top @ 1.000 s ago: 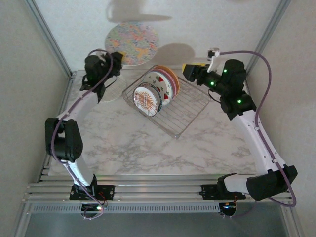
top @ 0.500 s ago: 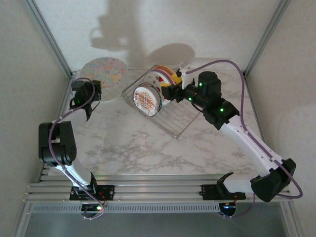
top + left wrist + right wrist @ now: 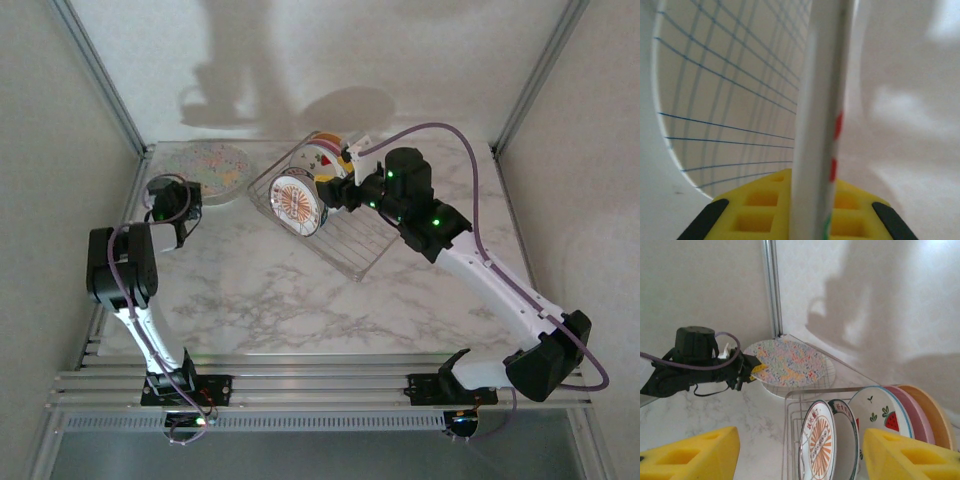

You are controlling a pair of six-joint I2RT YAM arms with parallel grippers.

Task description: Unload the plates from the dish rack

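Between the pressed-together fingers of the left gripper (image 3: pixel 190 193), the large pastel multicolour-patterned round plate (image 3: pixel 211 165) lies outside the silver wire dish rack (image 3: pixel 375 240), while beneath the spread right gripper (image 3: pixel 336 188) the small white sunburst plate (image 3: pixel 820 445), white fruit-motif plate (image 3: pixel 880 412) and yellow-orange plate (image 3: pixel 936 415) stand racked, not yet unloaded.

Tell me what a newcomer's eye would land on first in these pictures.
First come the upright plates lined up in the silver dish rack mid-table. The sunburst plate stands at the front, and the open right gripper is poised just over them. Next is the pastel multicolour plate in the far left corner, its rim pinched by the left gripper as it lies over a white grid-lined plate.
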